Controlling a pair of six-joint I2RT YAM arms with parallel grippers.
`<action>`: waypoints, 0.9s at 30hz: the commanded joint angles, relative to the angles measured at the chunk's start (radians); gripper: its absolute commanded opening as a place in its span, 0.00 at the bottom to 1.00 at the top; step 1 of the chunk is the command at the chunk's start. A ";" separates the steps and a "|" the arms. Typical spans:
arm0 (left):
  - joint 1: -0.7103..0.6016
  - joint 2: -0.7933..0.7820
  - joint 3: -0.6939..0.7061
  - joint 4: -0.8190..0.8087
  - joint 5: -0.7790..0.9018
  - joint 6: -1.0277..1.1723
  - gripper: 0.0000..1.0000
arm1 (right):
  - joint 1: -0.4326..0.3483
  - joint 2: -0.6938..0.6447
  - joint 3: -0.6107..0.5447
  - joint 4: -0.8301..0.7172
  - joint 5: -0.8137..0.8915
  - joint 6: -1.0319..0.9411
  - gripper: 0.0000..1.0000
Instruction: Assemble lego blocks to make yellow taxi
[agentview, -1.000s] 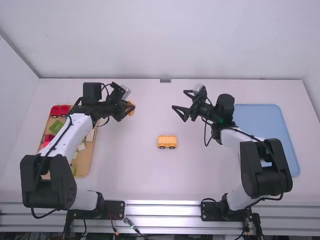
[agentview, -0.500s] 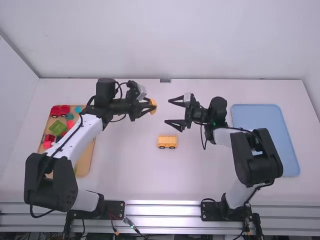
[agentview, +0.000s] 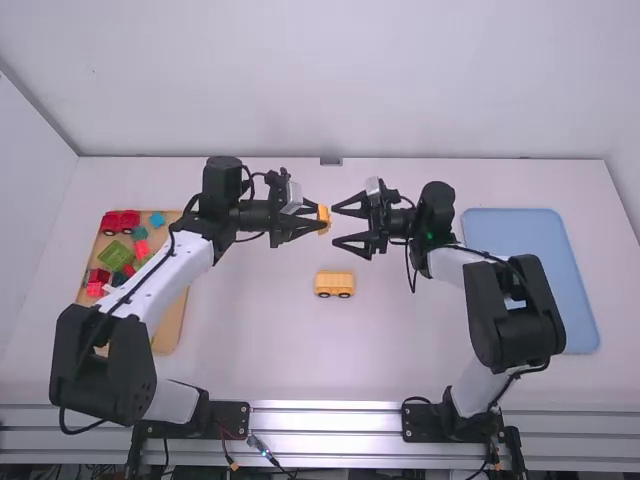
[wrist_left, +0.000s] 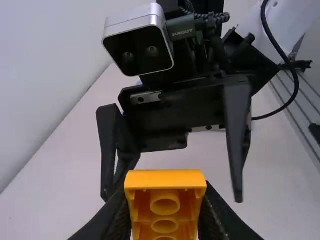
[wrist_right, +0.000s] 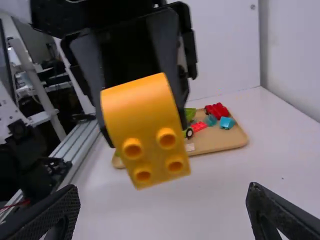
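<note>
Raised over the table's middle, my left gripper is shut on a yellow-orange block. In the left wrist view the block sits between the fingertips of my left gripper, its hollow underside showing. Facing it from the right, my right gripper stands open, close to the block but apart from it. The right wrist view shows the studded block ahead of my open right gripper. A yellow wheeled car base rests on the table below both grippers.
On the left, a wooden tray holds red cars, a green piece and several coloured blocks, partly under the left arm. A blue tray lies at the right, partly behind the right arm.
My left gripper has carried the yellow-orange block rightward to the table's middle. My right gripper has shifted left toward it, staying open. The car base has not moved.
</note>
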 joint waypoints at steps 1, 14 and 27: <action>-0.003 -0.018 -0.028 0.042 0.018 -0.065 0.10 | 0.006 0.010 0.027 0.005 -0.053 0.017 0.87; -0.002 -0.018 -0.111 0.252 0.053 -0.266 0.17 | 0.043 0.010 0.027 0.006 -0.010 -0.063 0.85; -0.003 -0.018 -0.111 0.237 0.126 -0.266 0.19 | 0.056 0.010 0.041 0.003 -0.019 -0.061 0.64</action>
